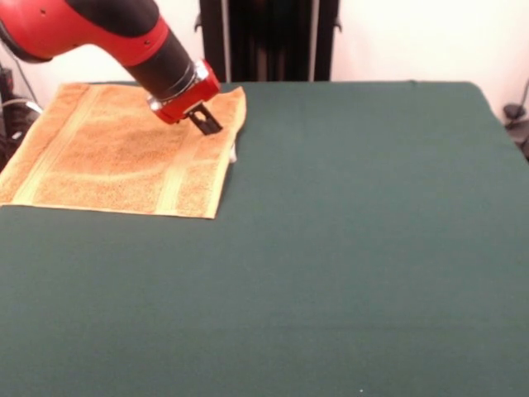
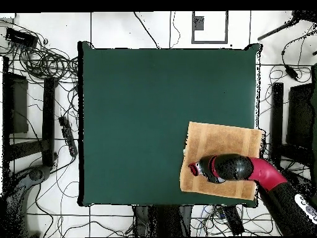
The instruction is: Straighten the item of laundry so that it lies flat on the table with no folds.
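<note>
The orange-tan towel (image 1: 107, 157) lies spread out at the far left corner of the green table (image 1: 347, 248) in the front view, looking flat. It has two paler bands, and a small white tag (image 1: 234, 153) at its right edge. My gripper (image 1: 207, 124) is over the towel's far right part, close to that edge. Its dark fingers are together, with the tips at or just above the cloth. In the overhead view the towel (image 2: 223, 137) is at the table's (image 2: 155, 111) lower right, with the gripper (image 2: 193, 168) near its left edge and the arm covering its lower part.
The towel's left side reaches the table edge in the front view. The robot pedestal (image 1: 269, 37) stands behind the table. Cables and dark stands (image 2: 37, 93) lie on the floor around the table in the overhead view.
</note>
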